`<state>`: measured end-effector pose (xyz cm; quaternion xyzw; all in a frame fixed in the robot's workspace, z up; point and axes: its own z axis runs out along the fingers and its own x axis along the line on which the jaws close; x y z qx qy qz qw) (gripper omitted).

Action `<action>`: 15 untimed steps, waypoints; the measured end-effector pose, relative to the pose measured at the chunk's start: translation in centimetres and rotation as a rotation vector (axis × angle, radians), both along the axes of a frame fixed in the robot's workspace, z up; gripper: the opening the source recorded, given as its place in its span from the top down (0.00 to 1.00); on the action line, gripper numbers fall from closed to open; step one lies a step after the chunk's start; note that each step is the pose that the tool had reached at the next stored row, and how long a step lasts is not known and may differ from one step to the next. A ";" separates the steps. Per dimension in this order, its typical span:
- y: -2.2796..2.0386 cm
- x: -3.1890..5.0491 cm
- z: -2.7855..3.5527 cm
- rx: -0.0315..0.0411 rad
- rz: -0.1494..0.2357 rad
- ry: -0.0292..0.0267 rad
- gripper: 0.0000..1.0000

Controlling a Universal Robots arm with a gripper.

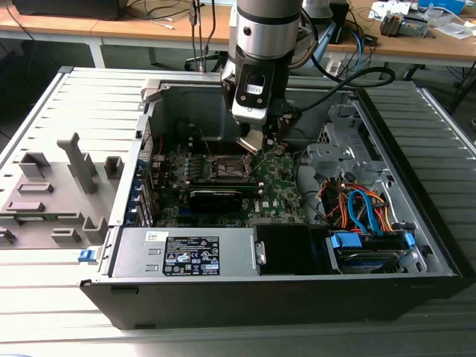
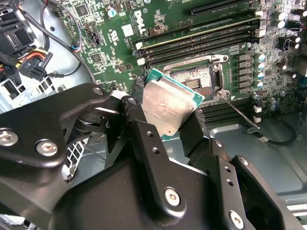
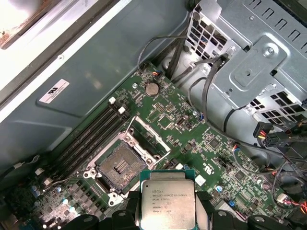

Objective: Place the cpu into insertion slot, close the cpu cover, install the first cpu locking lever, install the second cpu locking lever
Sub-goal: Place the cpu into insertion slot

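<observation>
My gripper [image 1: 254, 143] is shut on the cpu [image 2: 169, 106], a silvery square chip with a green edge, pinched by two opposite sides between black fingers [image 2: 135, 117]. The cpu [image 3: 167, 201] hangs tilted above the motherboard, beside the insertion slot [image 3: 119, 166] and not touching it. In the exterior view the cpu [image 1: 251, 143] is a pale square under the wrist, above the slot [image 1: 226, 168]. The slot [image 2: 195, 79] lies bare with its dark contact field showing. The cpu cover [image 3: 146, 138] stands swung up at one side of it. A thin locking lever [image 2: 240, 113] sticks out loose.
Open PC case [image 1: 416, 223] on a slatted metal table. Memory slots [image 2: 201, 40] run along the socket. A long black card [image 1: 223, 198] sits in front of it. Drive cage [image 3: 259, 62] and cable bundles [image 1: 357, 204] lie on the exterior view's right; grey fixtures [image 1: 52, 186] on its left.
</observation>
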<state>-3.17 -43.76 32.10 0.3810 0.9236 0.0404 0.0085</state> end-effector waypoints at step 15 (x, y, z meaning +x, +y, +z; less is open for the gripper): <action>0.00 0.00 0.00 0.0000 -0.018 0.0000 0.45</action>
